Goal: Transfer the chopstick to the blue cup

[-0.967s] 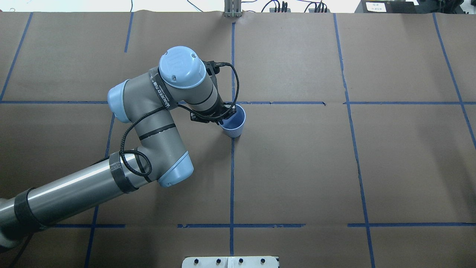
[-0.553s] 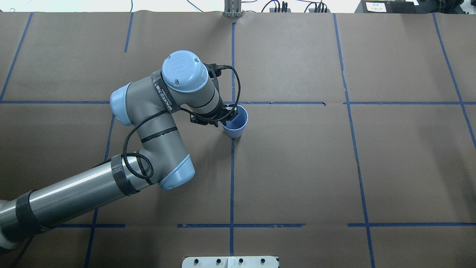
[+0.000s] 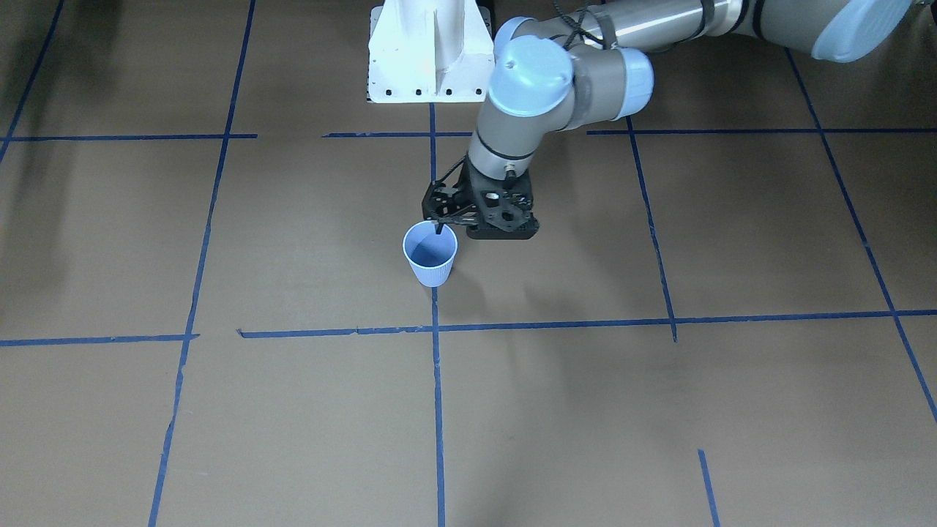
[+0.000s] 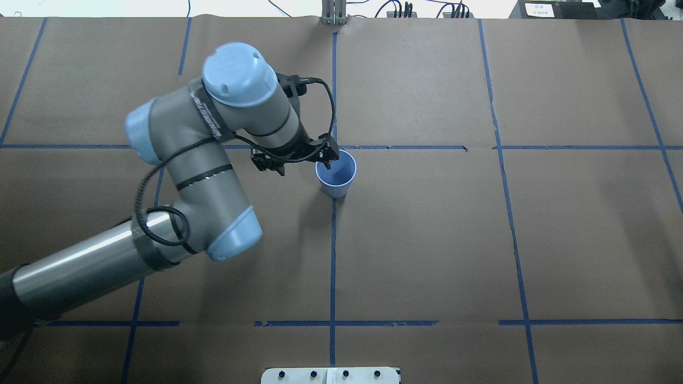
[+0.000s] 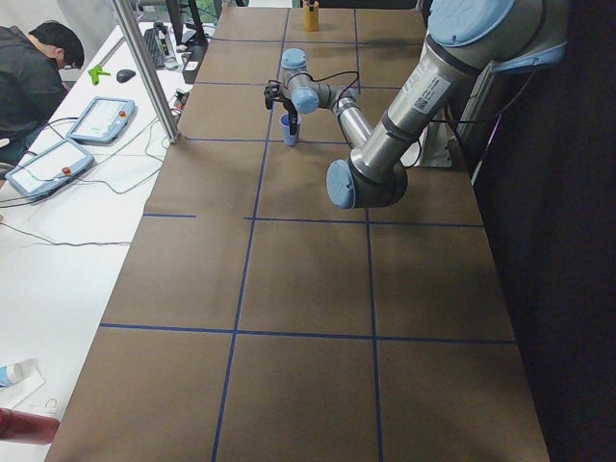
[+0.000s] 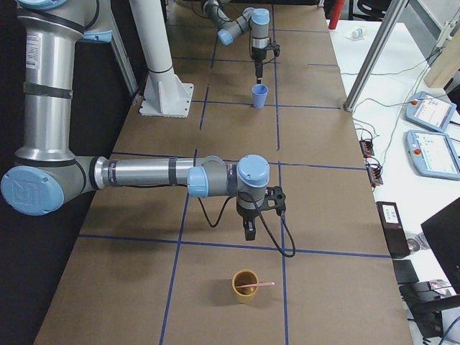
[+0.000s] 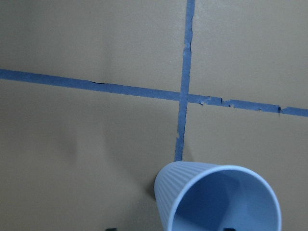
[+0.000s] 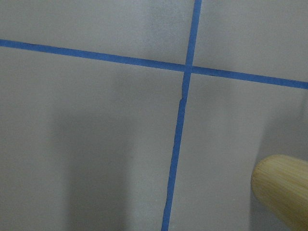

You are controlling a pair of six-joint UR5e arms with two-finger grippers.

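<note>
The blue cup [image 4: 336, 178] stands upright on a blue tape line; it also shows in the front view [image 3: 430, 256] and the left wrist view [image 7: 216, 202], and its inside looks empty. My left gripper [image 4: 303, 165] is open just above the cup, with one fingertip [image 3: 438, 228] over the rim and the other outside the wall. The pinkish chopstick [image 6: 255, 285] lies across the rim of a tan cup [image 6: 244, 287] at the table's far right end. My right gripper [image 6: 248, 231] hangs just beside the tan cup; I cannot tell if it is open or shut.
The white robot pedestal [image 3: 428, 51] stands at the table's robot side. The tan cup's rounded wall [image 8: 284, 192] shows at the lower right of the right wrist view. Teach pendants [image 5: 96, 115] and a seated person [image 5: 29, 67] are off the table's far edge.
The left arm's wrist and elbow have swung left and lifted. The gripper stays at the cup's rim. The cup has not moved.
</note>
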